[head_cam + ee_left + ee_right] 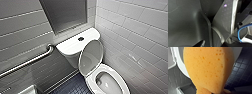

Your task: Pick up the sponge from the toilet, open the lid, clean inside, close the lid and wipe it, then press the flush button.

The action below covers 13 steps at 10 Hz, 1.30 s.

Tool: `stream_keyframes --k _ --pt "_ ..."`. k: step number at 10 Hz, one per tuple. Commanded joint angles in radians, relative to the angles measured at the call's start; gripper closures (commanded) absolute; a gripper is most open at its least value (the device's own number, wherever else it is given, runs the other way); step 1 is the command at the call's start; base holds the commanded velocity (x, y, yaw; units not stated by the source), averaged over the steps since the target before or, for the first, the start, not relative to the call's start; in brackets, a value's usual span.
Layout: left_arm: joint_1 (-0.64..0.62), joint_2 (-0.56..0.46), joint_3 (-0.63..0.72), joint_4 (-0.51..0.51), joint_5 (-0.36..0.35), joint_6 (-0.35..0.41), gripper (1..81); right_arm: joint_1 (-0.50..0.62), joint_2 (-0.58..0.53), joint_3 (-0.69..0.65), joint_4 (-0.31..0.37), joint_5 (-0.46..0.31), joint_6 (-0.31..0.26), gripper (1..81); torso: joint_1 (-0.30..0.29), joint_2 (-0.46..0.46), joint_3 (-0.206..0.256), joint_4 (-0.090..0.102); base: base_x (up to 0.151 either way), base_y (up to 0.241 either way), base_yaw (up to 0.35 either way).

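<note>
Pinched in the right end effector, the orange sponge (208,68) hangs close beside the toilet (75,46) over dark floor tiles (243,65), its lid (91,57) up, the open bowl (108,83) at near right.

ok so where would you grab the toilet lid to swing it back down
The lid stands raised, tilted back toward the tank, hinged at its lower end. Take its free top rim, coming from the bowl side; that edge is exposed and gives most leverage.
</note>
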Motion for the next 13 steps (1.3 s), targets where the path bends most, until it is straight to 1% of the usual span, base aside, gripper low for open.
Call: stream_keyframes --k 1,2,3,4,6,7,8,9,11,12,13 --pt "0.023 -0.006 0.017 0.006 0.087 0.006 1.0 -0.101 -0.116 0.050 -0.024 0.055 -0.016 81.1 0.000 0.000 0.000 0.000 0.000 0.000 0.000" --pt "0.023 -0.004 0.017 0.006 0.087 0.006 1.0 -0.150 -0.137 0.065 -0.024 0.079 -0.046 81.1 0.000 0.000 0.000 0.000 0.000 0.000 0.000" --pt "0.023 -0.001 0.017 0.007 0.087 0.006 1.0 -0.181 -0.156 0.094 -0.024 0.082 -0.076 81.1 0.000 0.000 0.000 0.000 0.000 0.000 0.000" --pt "0.023 0.000 0.017 0.007 0.087 0.006 1.0 -0.207 -0.168 0.120 -0.024 0.082 -0.093 81.1 0.000 0.000 0.000 0.000 0.000 0.000 0.000" --pt "0.022 0.000 0.017 0.006 0.087 0.006 1.0 -0.256 -0.217 0.165 -0.024 0.142 -0.105 81.1 0.000 0.000 0.000 0.000 0.000 0.000 0.000" --pt "0.022 -0.001 0.017 0.006 0.089 0.006 1.0 -0.252 -0.251 0.211 -0.023 0.145 -0.126 81.1 0.000 0.000 0.000 0.000 0.000 0.000 0.000" --pt "0.022 -0.010 0.031 0.003 0.092 0.006 1.0 -0.221 -0.280 0.252 -0.024 0.139 -0.133 81.1 0.000 0.000 0.000 0.000 0.000 0.000 0.000" --pt "0.025 -0.042 0.078 0.000 0.095 0.006 1.0 -0.179 -0.294 0.278 -0.023 0.130 -0.133 81.1 0.000 0.000 0.000 0.000 0.000 0.000 0.000" --pt "0.032 -0.147 0.245 0.000 0.087 0.005 1.0 -0.110 -0.282 0.291 -0.016 0.052 -0.133 81.1 0.000 0.000 0.000 0.000 0.000 0.000 0.000" --pt "0.032 -0.182 0.307 0.001 0.085 0.005 1.0 -0.081 -0.279 0.292 -0.013 0.026 -0.131 81.1 0.000 0.000 0.000 0.000 0.000 0.000 0.000" --pt "0.032 -0.201 0.336 0.003 0.085 0.005 1.0 -0.040 -0.272 0.292 -0.009 -0.005 -0.131 81.1 0.000 0.000 0.000 0.000 0.000 0.000 0.000"
